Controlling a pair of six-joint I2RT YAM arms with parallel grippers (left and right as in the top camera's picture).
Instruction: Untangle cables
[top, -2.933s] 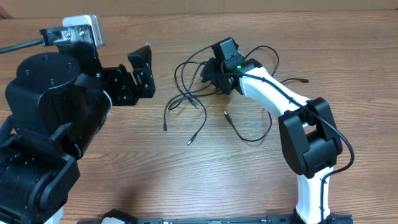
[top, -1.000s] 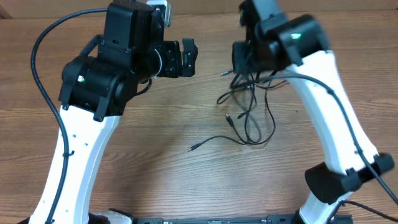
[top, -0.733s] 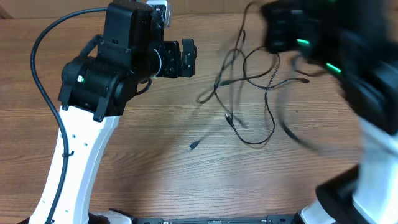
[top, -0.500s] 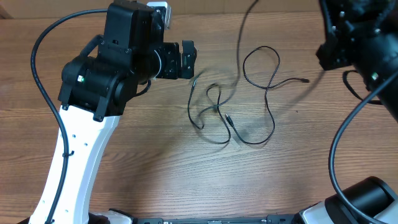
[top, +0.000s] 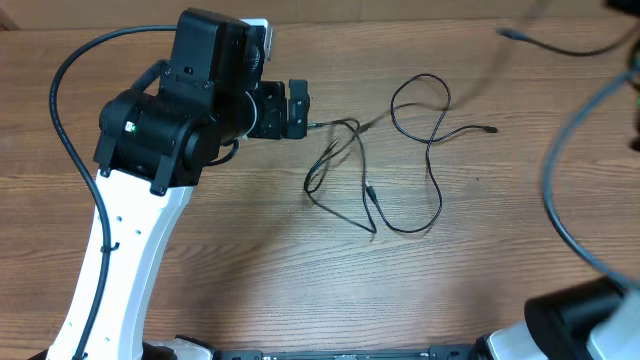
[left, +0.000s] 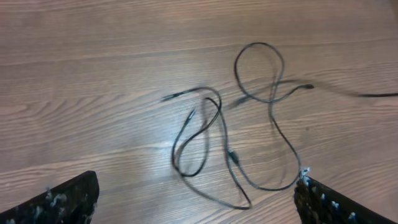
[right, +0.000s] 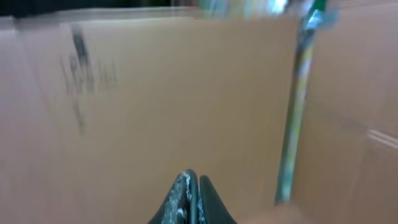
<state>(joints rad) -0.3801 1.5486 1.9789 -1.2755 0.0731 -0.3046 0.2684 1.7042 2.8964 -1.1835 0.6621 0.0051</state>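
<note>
Thin black cables lie loose on the wooden table. One cable (top: 432, 150) winds in open loops at centre right, and a second cable (top: 335, 165) is folded just left of it. A blurred strand (top: 540, 42) with a plug end hangs in the air at the top right. My left gripper (top: 298, 108) hovers open just left of the cables; its wrist view looks down on the looped cable (left: 273, 93) and the folded cable (left: 205, 130), with the gripper (left: 198, 182) wide apart and empty. My right gripper (right: 191, 177) is shut and raised, and no cord shows between its tips.
The right arm (top: 596, 318) is a blur along the right edge of the overhead view. Its wrist camera faces a brown cardboard wall (right: 155, 99) and a blurred metal post (right: 297, 106). The left arm's white link (top: 120, 260) crosses the table's left side.
The right arm has swung up and off to the right, to the edge of the overhead view, pulling one strand with it. The remaining cables have spread out on the table. The left arm has moved lower.
</note>
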